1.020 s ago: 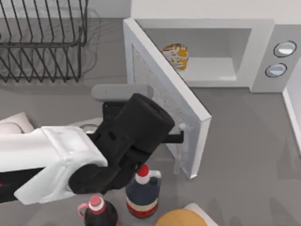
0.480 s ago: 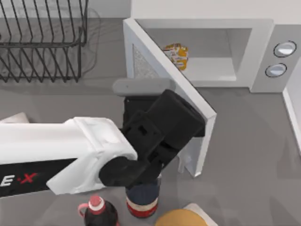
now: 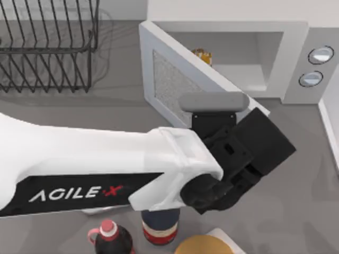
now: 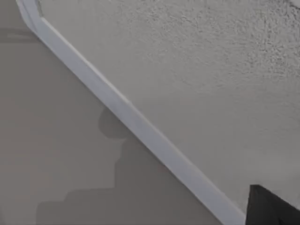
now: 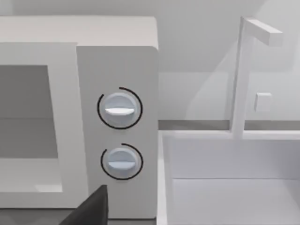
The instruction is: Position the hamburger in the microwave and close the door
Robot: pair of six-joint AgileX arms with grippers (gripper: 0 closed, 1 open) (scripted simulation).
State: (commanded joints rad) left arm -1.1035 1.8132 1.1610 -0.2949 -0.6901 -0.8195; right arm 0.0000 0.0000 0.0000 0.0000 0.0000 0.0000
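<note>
Sitting inside microwave [image 3: 296,42]: hamburger [image 3: 203,54]

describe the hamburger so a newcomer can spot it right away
Start at the big white microwave at the back of the table in the top view. Look into its pale cavity, just past the top edge of the half-swung door. The hamburger is the small orange-yellow and cream lump there, nothing like the plain tan disc at the front.

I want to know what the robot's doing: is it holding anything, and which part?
Nothing looks held. The left gripper is against the speckled front of the white microwave door, near its edge, apparently pushing.
</note>
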